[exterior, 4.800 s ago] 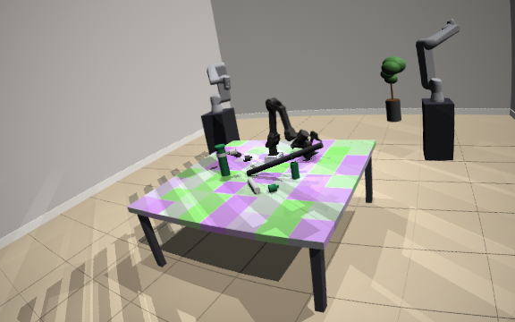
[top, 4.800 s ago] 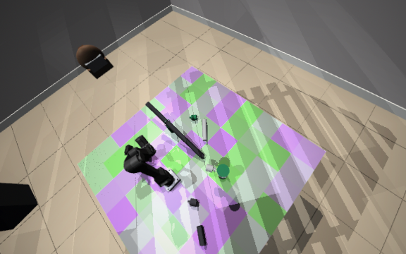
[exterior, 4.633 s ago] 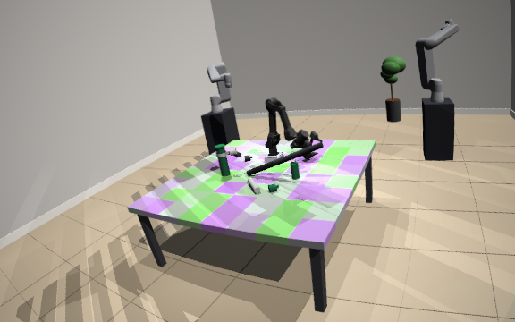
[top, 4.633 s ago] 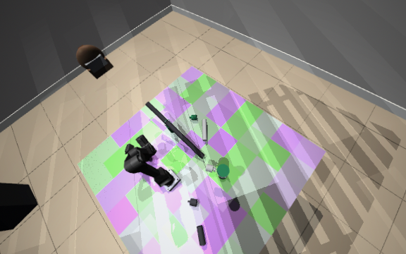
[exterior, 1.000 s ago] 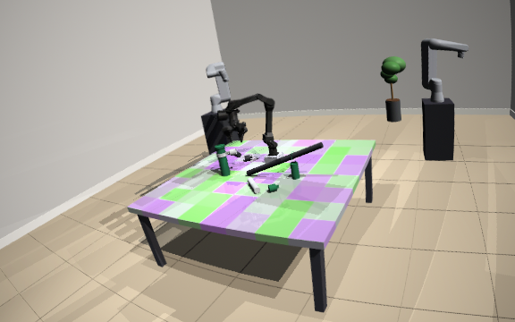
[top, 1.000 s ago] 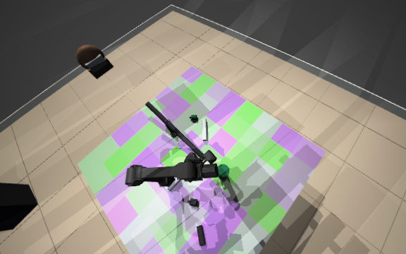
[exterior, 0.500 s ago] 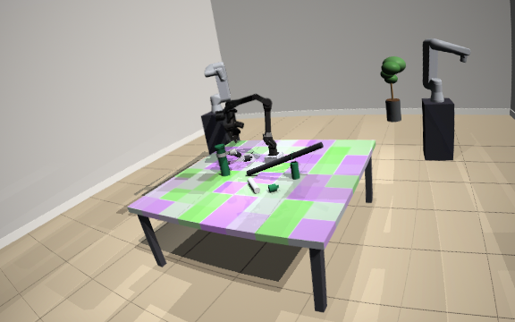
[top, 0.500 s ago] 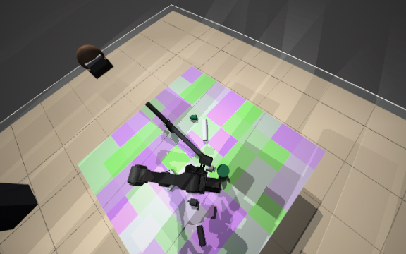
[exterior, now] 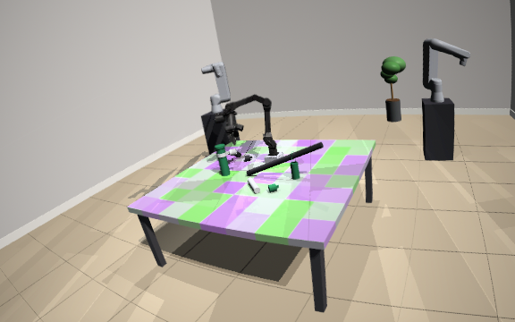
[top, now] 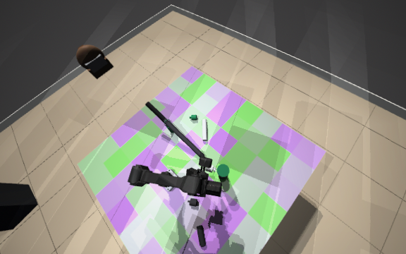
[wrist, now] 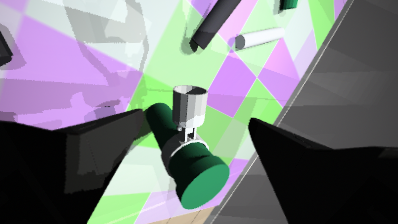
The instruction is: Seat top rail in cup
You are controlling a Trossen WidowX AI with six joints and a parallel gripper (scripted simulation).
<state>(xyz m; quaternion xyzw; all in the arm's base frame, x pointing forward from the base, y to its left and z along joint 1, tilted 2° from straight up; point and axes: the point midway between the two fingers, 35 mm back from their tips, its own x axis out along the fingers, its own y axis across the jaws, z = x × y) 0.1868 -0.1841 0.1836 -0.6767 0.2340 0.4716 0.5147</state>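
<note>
The long black rail (top: 185, 137) (exterior: 284, 159) (wrist: 220, 22) crosses the top of the short green post (exterior: 295, 171). Its near end is apart from the cup, with a gap between them in the wrist view. The white rail-end cup (wrist: 189, 107) (top: 210, 168) hangs on the brace band of the big green post (exterior: 223, 165) (wrist: 205, 182) (top: 223, 171); its mouth faces roughly toward the rail. The band (exterior: 222, 156) sits high, just below the post cap. My gripper (wrist: 197, 118) is wide open and empty, its fingers apart on either side of the cup and post in the wrist view. Contact with the post cannot be told.
A white tube (top: 204, 130) (exterior: 253, 185) (wrist: 260, 38) and a small green fitting (top: 193, 117) (exterior: 273, 188) lie beside the rail. A small black part (top: 193, 202) and a black cylinder (top: 201, 236) lie on the other side of my arm.
</note>
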